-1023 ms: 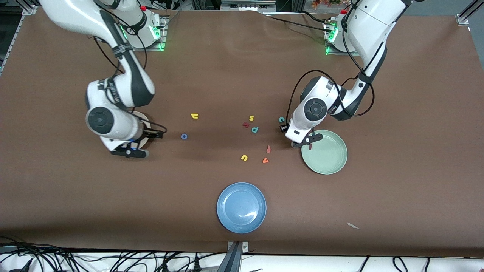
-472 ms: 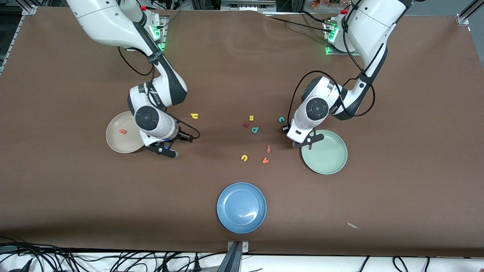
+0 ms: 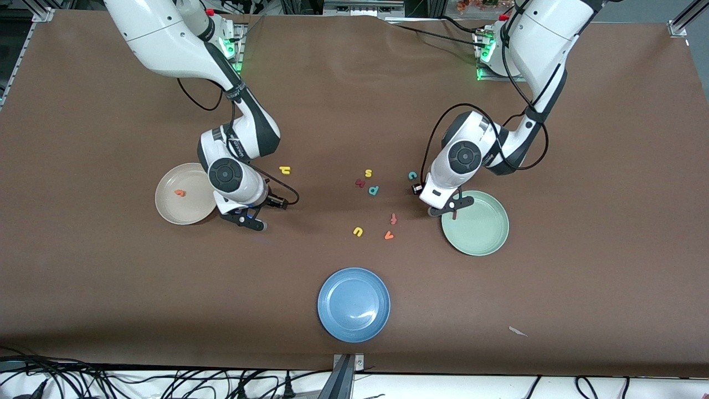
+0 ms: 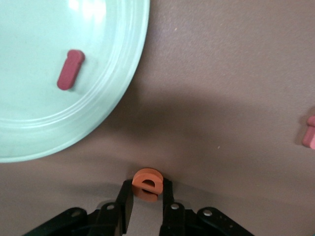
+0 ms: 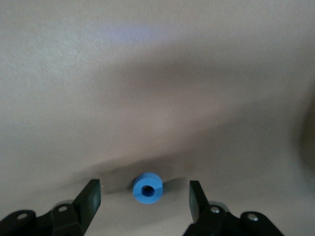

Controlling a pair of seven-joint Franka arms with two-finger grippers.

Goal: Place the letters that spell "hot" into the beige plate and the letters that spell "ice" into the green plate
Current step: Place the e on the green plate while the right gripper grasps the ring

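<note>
Your left pincer (image 4: 143,209) sits low on the brown counter (image 3: 581,166) just beside the round pale green plate (image 4: 29,128), its fingers closed narrowly on the small orange foam e (image 4: 147,184). The dark red bar-shaped foam i (image 4: 71,69) lies in that plate. Your right pincer (image 5: 145,199) hangs wide over the blue ring-shaped foam o (image 5: 147,187) (centred between the fingers), beside the round beige plate (image 3: 166,208) holding the orange foam h (image 3: 179,193).
</note>
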